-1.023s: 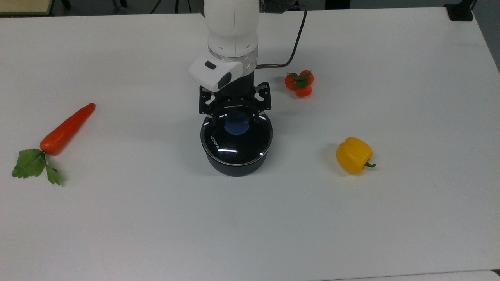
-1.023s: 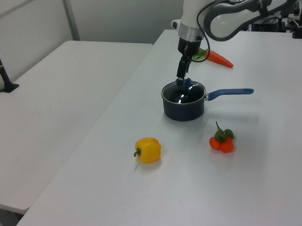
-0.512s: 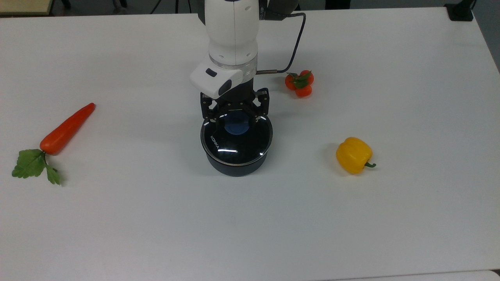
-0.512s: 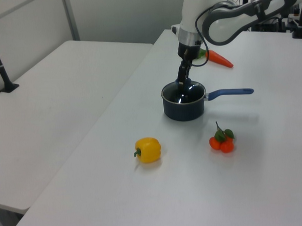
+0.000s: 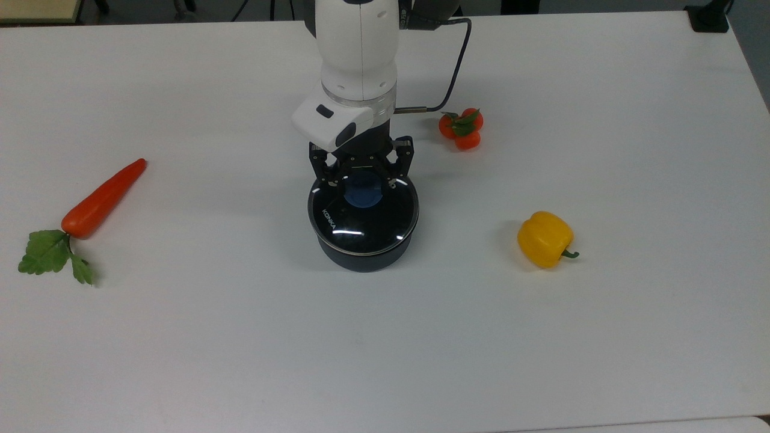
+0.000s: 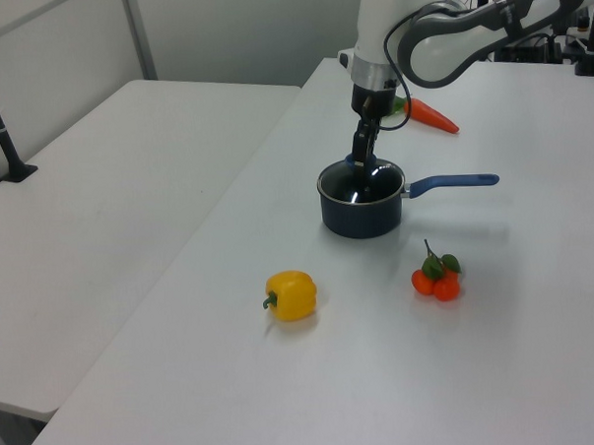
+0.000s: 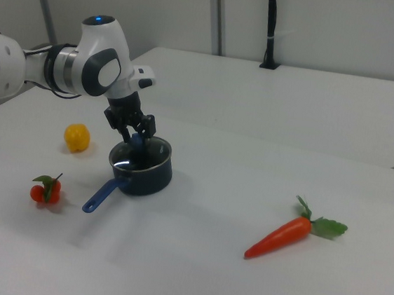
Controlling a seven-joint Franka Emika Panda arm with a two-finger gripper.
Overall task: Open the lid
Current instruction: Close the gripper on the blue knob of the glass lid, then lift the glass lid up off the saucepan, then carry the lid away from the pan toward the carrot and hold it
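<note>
The round glass lid (image 5: 361, 225) with a metal rim lies on the dark blue saucepan (image 5: 361, 261) at the table's middle. Its blue knob (image 5: 363, 192) sits between the black fingers of my gripper (image 5: 364, 183), which comes straight down from the white arm and is closing on the knob. In the left view the gripper (image 6: 358, 161) stands over the lid (image 6: 364, 187), and the pan's long blue handle (image 6: 453, 182) points to the left view's right. In the right view the gripper (image 7: 135, 141) closes on the knob above the saucepan (image 7: 148, 177).
An orange carrot (image 5: 102, 198) with green leaves lies at the top view's left. A cluster of small red-orange fruits (image 5: 461, 128) sits right of the arm, under a black cable (image 5: 457, 66). A yellow bell pepper (image 5: 544, 239) lies at the top view's right.
The fingers have drawn in from a wide stance toward the blue knob. The lid's rim has shifted very slightly toward the top view's upper left.
</note>
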